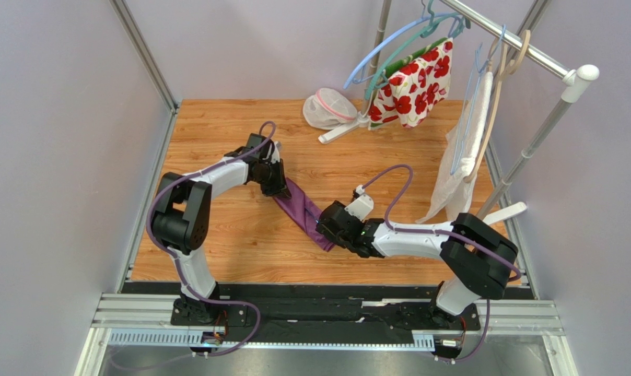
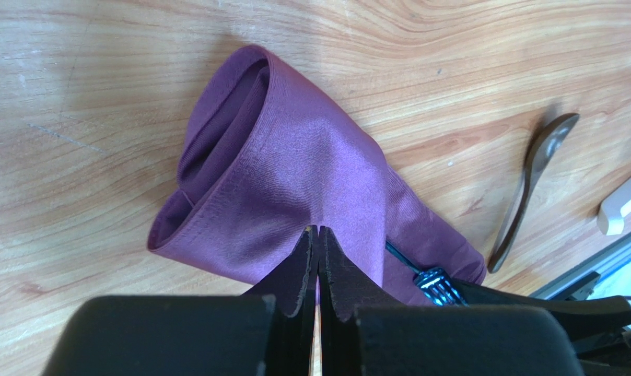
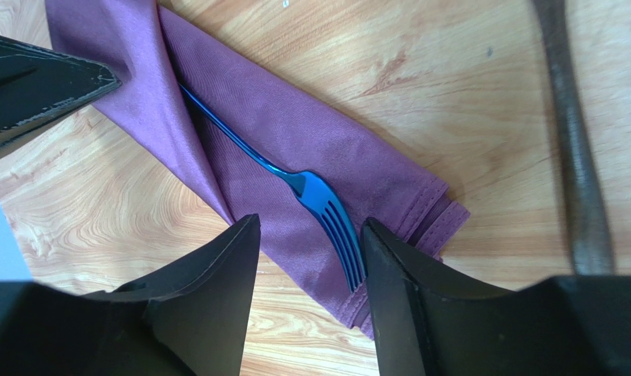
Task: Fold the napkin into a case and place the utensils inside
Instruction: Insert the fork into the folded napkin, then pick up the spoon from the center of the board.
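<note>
1. Wood table (image 1: 217, 235) is crossed diagonally by a folded purple napkin (image 3: 326, 141).
2. Right gripper (image 3: 311, 227) is spread wide, astride the tines of a blue fork (image 3: 240, 141); nothing is gripped.
3. Fork handle is tucked in the napkin's fold; spoon (image 3: 574, 157) is laid beside, apart.
4. Left gripper (image 2: 318, 235) is clamped on the napkin's upper layer.
5. Mesh pouch (image 1: 326, 110) and floral cloth (image 1: 413, 82) are seen farthest.

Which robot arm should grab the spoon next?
Right. The right gripper is open, and the spoon lies on the table just beside it. The fork has its handle tucked in the napkin. The left gripper is shut, pinching the napkin, so it is probably busy holding the fold.
</note>
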You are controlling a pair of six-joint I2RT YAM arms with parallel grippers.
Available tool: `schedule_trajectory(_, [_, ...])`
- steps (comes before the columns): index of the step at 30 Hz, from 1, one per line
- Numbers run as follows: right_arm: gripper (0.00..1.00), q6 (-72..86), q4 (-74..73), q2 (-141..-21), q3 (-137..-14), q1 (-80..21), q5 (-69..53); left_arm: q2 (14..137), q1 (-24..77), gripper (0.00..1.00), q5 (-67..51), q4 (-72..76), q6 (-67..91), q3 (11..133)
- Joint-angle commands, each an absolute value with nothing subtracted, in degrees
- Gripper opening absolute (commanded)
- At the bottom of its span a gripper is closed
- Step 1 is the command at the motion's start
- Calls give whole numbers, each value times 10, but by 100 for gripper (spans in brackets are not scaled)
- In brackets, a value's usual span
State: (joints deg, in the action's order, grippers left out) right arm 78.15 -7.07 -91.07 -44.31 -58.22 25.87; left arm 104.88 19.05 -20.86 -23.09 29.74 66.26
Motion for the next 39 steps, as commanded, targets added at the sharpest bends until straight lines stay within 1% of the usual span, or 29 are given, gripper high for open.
schedule_trajectory(1, [56, 730, -119, -871, -469, -573, 274, 1013, 193, 2, -205, -239, 299, 676])
schedule_trajectory(5, [57, 689, -158, -853, -492, -570, 273, 997, 195, 3, -198, -243, 298, 676])
schedule_trajectory(8, [57, 635, -209, -851, -533, -566, 278, 981, 197, 7, -196, -250, 294, 677])
schedule_trajectory(9, [57, 615, -247, -852, -557, -563, 286, 975, 198, 12, -197, -252, 294, 674])
schedule_trajectory(10, [58, 588, -253, -854, -564, -559, 284, 968, 199, 16, -199, -253, 292, 672])
schedule_trajectory(11, [59, 547, -266, -867, -572, -541, 277, 951, 201, 25, -201, -253, 290, 670])
schedule_trajectory(13, [59, 506, -313, -884, -599, -517, 252, 933, 212, 32, -200, -261, 282, 664])
schedule_trajectory(14, [58, 488, -332, -895, -612, -495, 249, 913, 216, 39, -201, -261, 281, 661])
schedule_trajectory(16, [58, 426, -358, -917, -632, -475, 243, 879, 234, 45, -206, -261, 274, 651])
schedule_trajectory(18, [60, 375, -374, -932, -642, -465, 236, 855, 250, 46, -207, -265, 266, 643])
schedule_trajectory(21, [61, 336, -404, -960, -667, -445, 212, 791, 276, 46, -195, -265, 262, 615])
schedule_trajectory(25, [59, 320, -410, -990, -672, -421, 177, 703, 321, 43, -186, -260, 274, 578])
schedule_trajectory(27, [56, 317, -397, -1000, -669, -418, 164, 680, 349, 42, -184, -257, 291, 554])
schedule_trajectory(31, [49, 330, -383, -1030, -662, -417, 156, 617, 373, 40, -184, -248, 322, 511])
schedule_trajectory(32, [44, 335, -380, -1041, -658, -417, 152, 609, 376, 40, -181, -250, 324, 501])
schedule_trajectory(35, [36, 344, -351, -1048, -632, -417, 142, 585, 388, 40, -166, -251, 323, 489])
schedule_trajectory(36, [32, 345, -342, -1052, -629, -417, 144, 584, 390, 40, -166, -250, 317, 489])
schedule_trajectory(37, [22, 345, -340, -1056, -629, -417, 147, 585, 390, 40, -170, -247, 314, 489])
schedule_trajectory(39, [5, 344, -349, -1049, -635, -417, 162, 591, 390, 46, -192, -224, 311, 488])
